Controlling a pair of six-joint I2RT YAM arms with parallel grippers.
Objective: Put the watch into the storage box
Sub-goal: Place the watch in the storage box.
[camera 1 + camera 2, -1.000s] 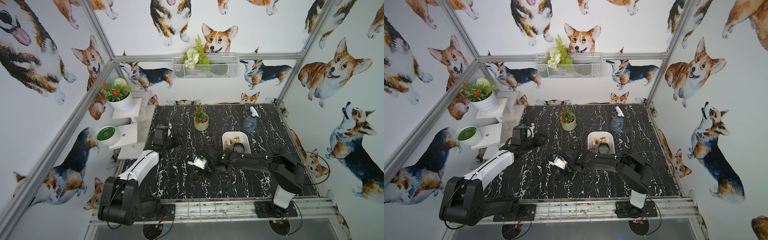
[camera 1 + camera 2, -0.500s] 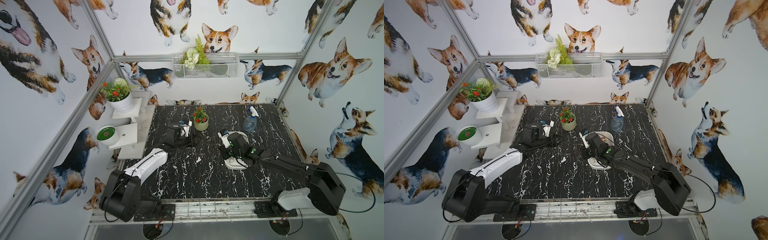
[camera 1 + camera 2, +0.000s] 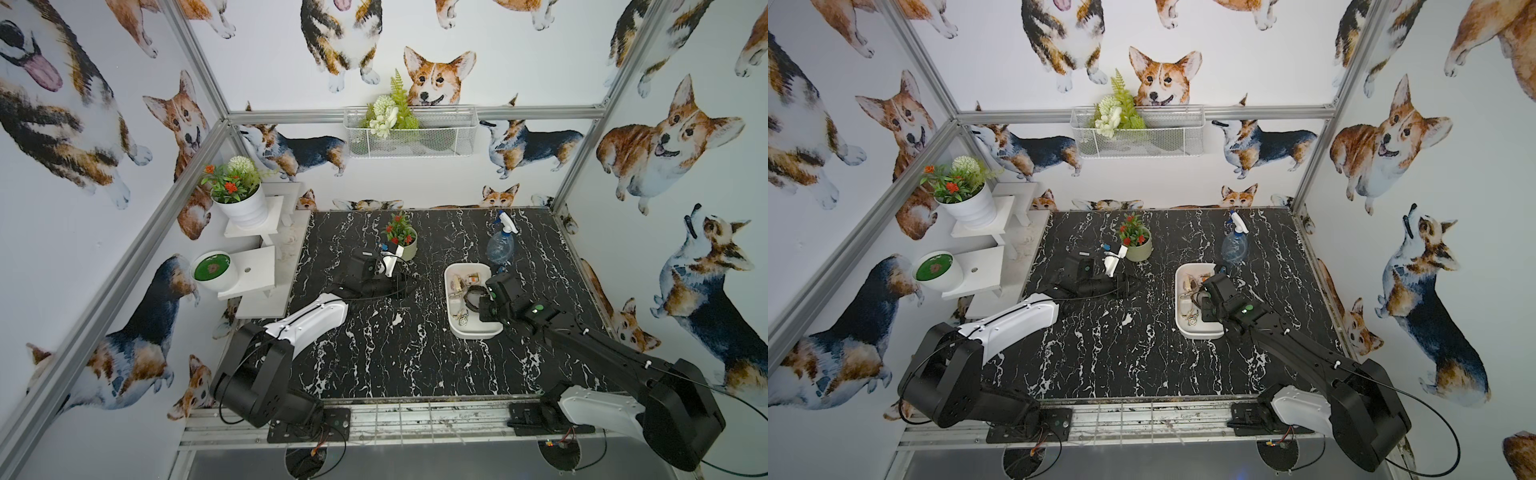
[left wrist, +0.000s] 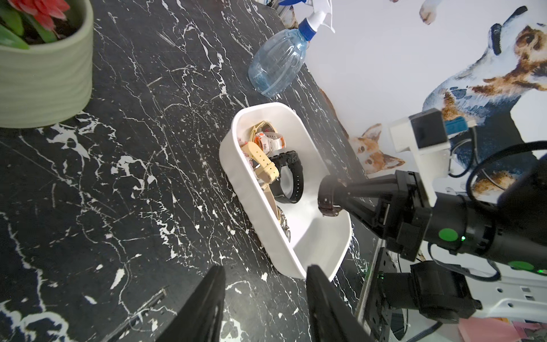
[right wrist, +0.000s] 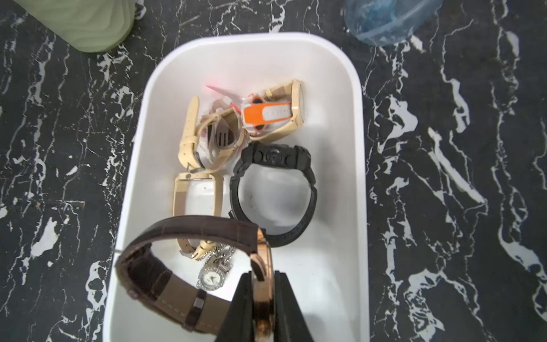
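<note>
Over rounded white storage box point(image 5: 340, 118), right pincer point(image 5: 262, 285) tight on brown-strapped gold watch point(image 5: 192, 228); left pincer point(image 4: 265, 296) spread.

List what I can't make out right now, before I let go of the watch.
- Dial of the brown-strap watch: edge-on between the fingers of the right gripper, right wrist view.
- Its gap above the storage box floor: hidden by the right arm in both top views, unclear in the left wrist view.
- Left gripper in both top views: black against the black table, too small.
</note>
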